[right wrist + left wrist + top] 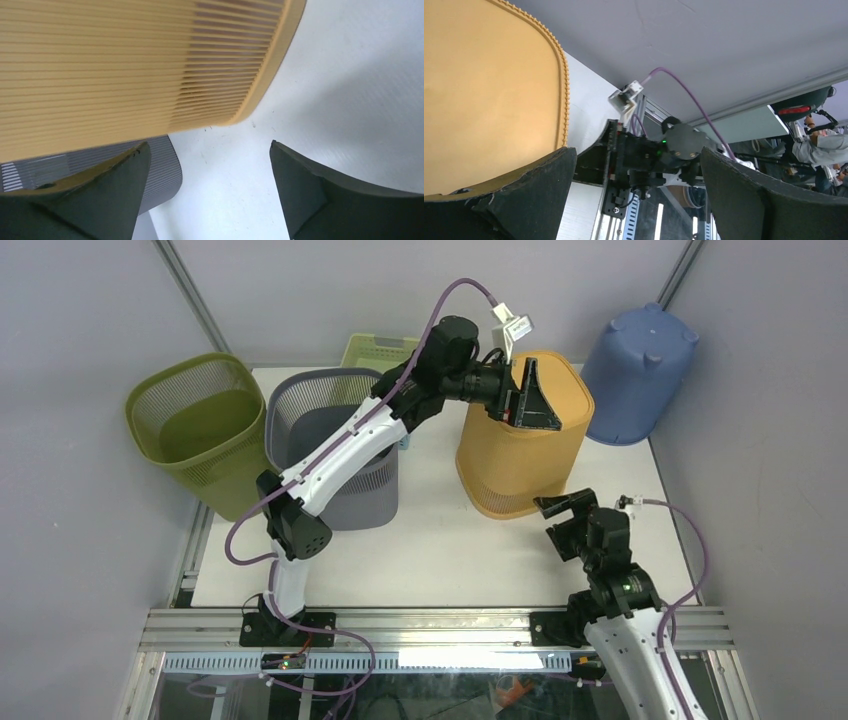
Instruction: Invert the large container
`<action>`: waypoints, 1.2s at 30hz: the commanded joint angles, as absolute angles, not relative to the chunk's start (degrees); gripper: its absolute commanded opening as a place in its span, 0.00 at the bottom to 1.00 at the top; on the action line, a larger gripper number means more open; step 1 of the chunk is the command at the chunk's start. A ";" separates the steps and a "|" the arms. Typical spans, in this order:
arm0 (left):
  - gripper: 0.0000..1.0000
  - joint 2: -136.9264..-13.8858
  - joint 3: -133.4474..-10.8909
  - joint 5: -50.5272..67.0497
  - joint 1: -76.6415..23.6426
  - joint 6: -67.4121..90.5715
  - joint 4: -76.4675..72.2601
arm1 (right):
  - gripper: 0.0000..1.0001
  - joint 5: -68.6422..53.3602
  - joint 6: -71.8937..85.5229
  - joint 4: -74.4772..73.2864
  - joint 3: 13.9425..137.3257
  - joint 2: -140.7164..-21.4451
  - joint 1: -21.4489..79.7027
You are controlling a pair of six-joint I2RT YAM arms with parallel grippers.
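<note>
On the white worktop (430,560), the orange bin (520,455) stands rim-down, probably light, flexible slatted plastic best gripped at the rim; left hand (527,395) wide at its upturned base, right hand (560,506) wide beside its rim.

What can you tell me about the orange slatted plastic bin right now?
The orange slatted plastic bin stands upside down on the white table, rim down, smooth closed base up with a beaded edge. Walls are finely slatted. The open left hand hovers at the base; the open right hand sits near the lower rim. Neither grips it.
</note>
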State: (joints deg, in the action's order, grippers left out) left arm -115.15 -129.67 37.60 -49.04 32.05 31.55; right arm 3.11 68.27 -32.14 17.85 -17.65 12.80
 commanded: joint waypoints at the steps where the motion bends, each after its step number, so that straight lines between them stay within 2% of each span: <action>1: 0.99 -111.58 -130.34 39.34 -48.54 32.93 29.71 | 0.92 8.28 58.01 -44.80 27.83 -17.92 13.01; 3: 0.99 -110.78 -131.10 38.85 -48.53 32.24 30.17 | 0.92 6.45 53.54 -46.84 30.47 -17.00 13.01; 7: 0.99 -107.29 -131.79 34.43 -48.56 27.78 34.73 | 0.91 -8.83 46.62 -42.10 32.10 -16.72 13.01; 9: 0.99 -102.99 -127.18 28.95 -48.57 24.55 36.36 | 0.88 -17.72 46.97 -36.27 30.86 -18.42 13.01; 12: 0.99 -95.90 -118.81 21.25 -48.59 21.34 36.93 | 0.88 -23.60 51.24 -26.20 27.98 -21.04 13.41; 16: 0.99 -88.98 -115.80 15.14 -48.54 19.46 38.94 | 0.89 -19.52 55.73 -14.16 26.31 -26.91 16.94; 21: 0.99 -84.36 -114.60 9.21 -48.56 17.95 42.70 | 0.90 -9.79 59.29 2.02 28.66 -43.15 27.33; 24: 0.99 -82.43 -112.84 6.29 -48.53 18.18 43.60 | 0.92 -2.54 61.02 5.55 33.52 -53.53 30.03; 28: 0.99 -79.88 -111.22 5.71 -48.54 19.54 44.48 | 0.94 7.78 63.24 8.99 36.86 -61.84 27.13; 33: 0.99 -78.50 -110.22 3.54 -48.54 19.45 47.73 | 0.94 -0.54 61.70 10.51 46.39 -73.65 15.52; 36: 0.99 -77.97 -110.21 1.64 -48.52 18.78 49.32 | 0.94 -2.78 59.32 6.01 52.56 -77.22 15.17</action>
